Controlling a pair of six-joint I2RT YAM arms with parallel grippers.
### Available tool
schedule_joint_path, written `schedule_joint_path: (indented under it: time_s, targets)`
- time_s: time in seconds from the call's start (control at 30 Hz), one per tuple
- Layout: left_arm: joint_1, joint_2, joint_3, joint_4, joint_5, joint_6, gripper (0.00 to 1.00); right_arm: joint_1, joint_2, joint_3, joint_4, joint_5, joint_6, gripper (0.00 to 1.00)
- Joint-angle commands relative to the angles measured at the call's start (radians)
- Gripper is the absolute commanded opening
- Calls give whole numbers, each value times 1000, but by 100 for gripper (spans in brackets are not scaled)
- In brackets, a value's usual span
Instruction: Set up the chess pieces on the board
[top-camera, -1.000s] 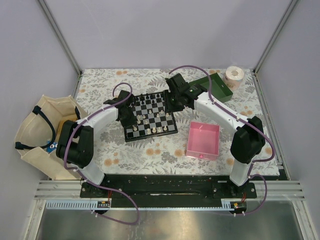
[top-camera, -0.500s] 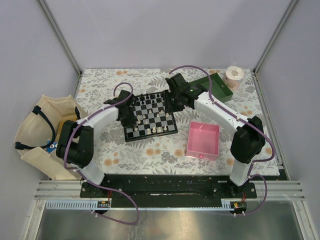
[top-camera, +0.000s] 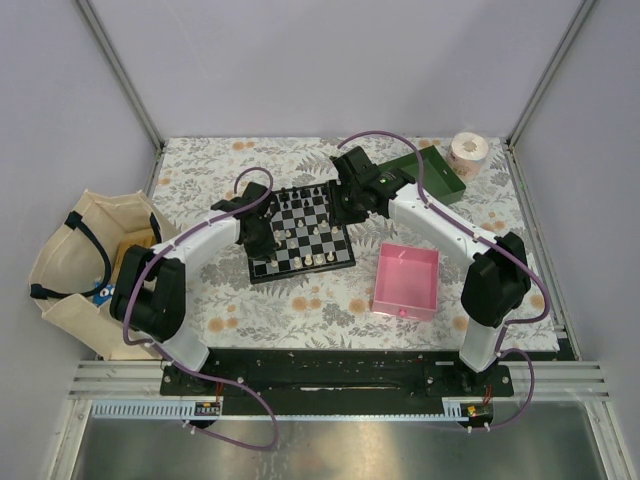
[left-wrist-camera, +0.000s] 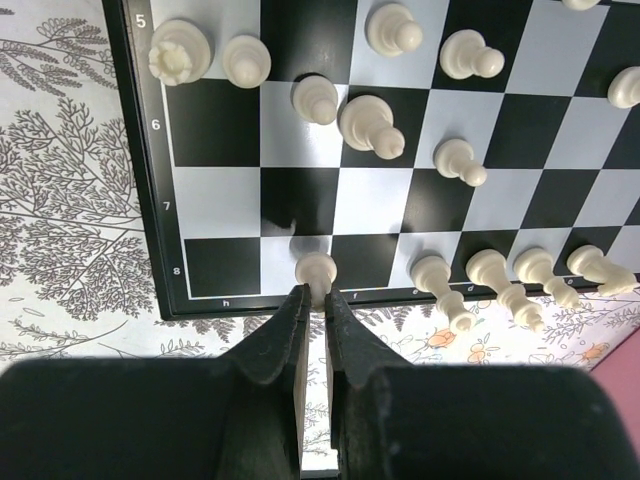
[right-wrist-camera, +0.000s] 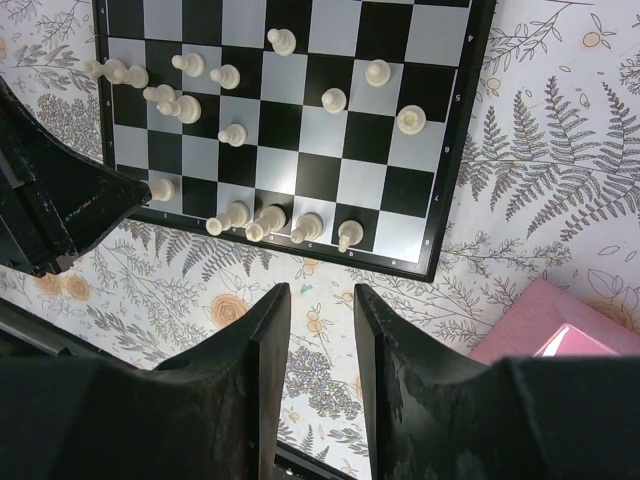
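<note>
The board (top-camera: 300, 270) lies mid-table with several cream-white chess pieces (top-camera: 312, 258) along its near rows and black ones (top-camera: 300, 192) at its far edge. At the board's left side, my left gripper (left-wrist-camera: 315, 292) is shut on a white piece (left-wrist-camera: 316, 270) that stands at the edge row of the board (left-wrist-camera: 215, 190), with its fingertips pinching the piece's upper part. More white pieces (left-wrist-camera: 372, 126) stand on nearby squares. My right gripper (right-wrist-camera: 322, 290) hangs open and empty over the flowered tablecloth, just off the board's (right-wrist-camera: 400, 190) edge.
A pink tray (top-camera: 406, 281) sits right of the board and shows in the right wrist view's corner (right-wrist-camera: 570, 330). A green tray (top-camera: 432, 172) and a paper roll (top-camera: 468, 150) are at the back right. A cloth tote bag (top-camera: 75, 262) rests off the table's left edge.
My left gripper's jaws have closed on the white piece at the board's left edge, and the left arm has shifted slightly. The right arm has not moved.
</note>
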Motion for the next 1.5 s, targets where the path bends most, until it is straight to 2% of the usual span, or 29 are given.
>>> schedule_joint_path:
  time_s: [0.0,0.97,1.03,1.07,1.17,1.2,1.27,1.33,1.47]
  targets:
    - [-9,-30,18,-24,-40,14,3,-8,-38,7,25,-11,-11,41]
    - [-26,36,34,-26,-40,31,7,-6,-24,7,26,-11,-10,41]
    - [-26,35,31,-24,-42,31,12,-8,-21,7,25,-11,-11,41]
    - [-27,36,28,-24,-45,29,19,-8,-18,7,25,-11,-8,41]
    - [-27,30,28,-23,-51,25,25,-8,-6,12,26,-9,-8,41]
    - [-27,27,31,-23,-52,25,32,-9,1,12,25,-8,-7,42]
    - [-27,15,32,-23,-62,28,33,-11,14,16,25,-12,-7,43]
    - [-27,9,37,-26,-65,33,37,-12,33,27,17,-6,-2,54]
    - [-27,-14,38,-26,-69,36,45,-18,91,71,-1,15,-8,56]
